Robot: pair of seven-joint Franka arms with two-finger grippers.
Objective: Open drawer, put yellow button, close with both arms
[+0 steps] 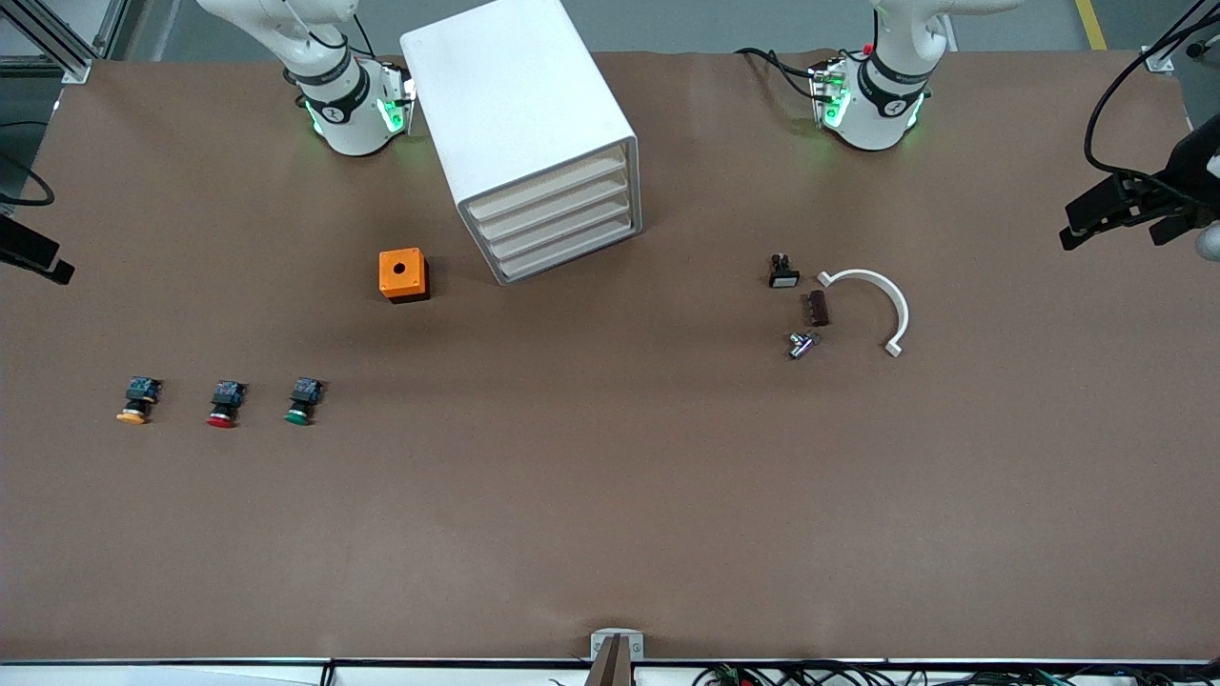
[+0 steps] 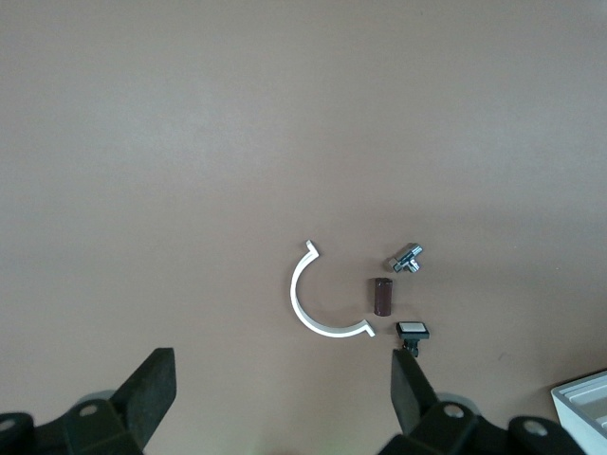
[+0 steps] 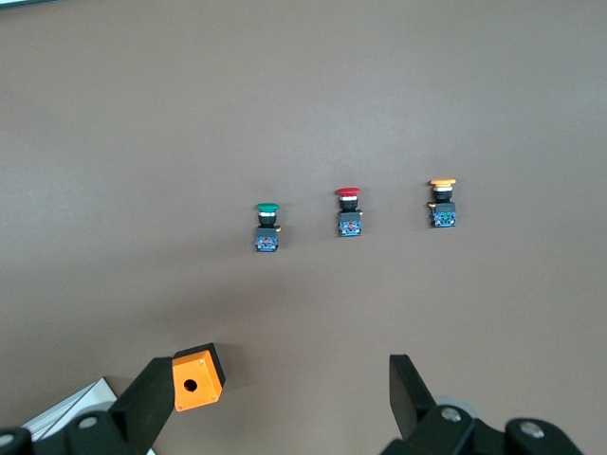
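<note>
The white cabinet (image 1: 519,114) stands between the two arm bases, and its four drawers are all shut. The drawer (image 1: 548,188) is the uppermost one. The yellow button (image 1: 138,400) lies on its side toward the right arm's end of the table, first in a row of three; it also shows in the right wrist view (image 3: 441,204). My left gripper (image 2: 282,398) is open and empty, high over the table near a white arc. My right gripper (image 3: 280,398) is open and empty, high over the table by the orange cube. Both grippers show in the front view.
A red button (image 1: 225,404) and a green button (image 1: 303,401) lie beside the yellow one. An orange cube with a hole (image 1: 402,274) sits next to the cabinet. A white arc (image 1: 882,295), a black switch (image 1: 782,272), a brown block (image 1: 817,308) and a metal fitting (image 1: 801,345) lie toward the left arm's end.
</note>
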